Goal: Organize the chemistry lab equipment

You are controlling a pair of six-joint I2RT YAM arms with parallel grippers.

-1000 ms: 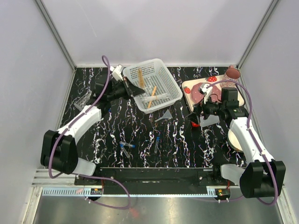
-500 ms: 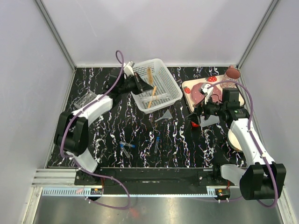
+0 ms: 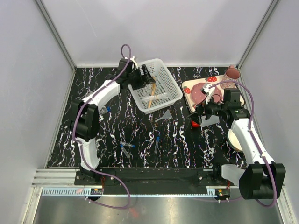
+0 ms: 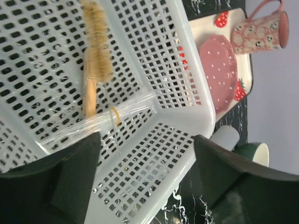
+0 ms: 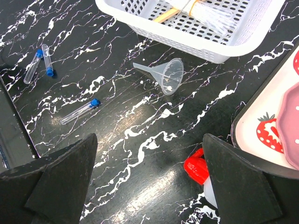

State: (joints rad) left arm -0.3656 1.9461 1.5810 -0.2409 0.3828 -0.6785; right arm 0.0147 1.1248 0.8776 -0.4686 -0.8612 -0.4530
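left jaws gape empty over the basket (image 4: 163,154), right jaws gape above the red-capped bottle (image 5: 197,169) lying on the surface (image 5: 117,140) by the tray (image 5: 261,121); half hidden, it seems light and squashy, so grip gently near the neck.

The basket (image 4: 154,60) is white mesh; the table (image 5: 117,154) is black with white veins. The tubes (image 5: 80,111) have blue caps, the bottle (image 5: 195,168) a red one.

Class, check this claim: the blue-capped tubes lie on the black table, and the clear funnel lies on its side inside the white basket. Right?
Not quite. The clear funnel lies on its side on the black table, just outside the white basket. The right wrist view shows this; the rest holds.
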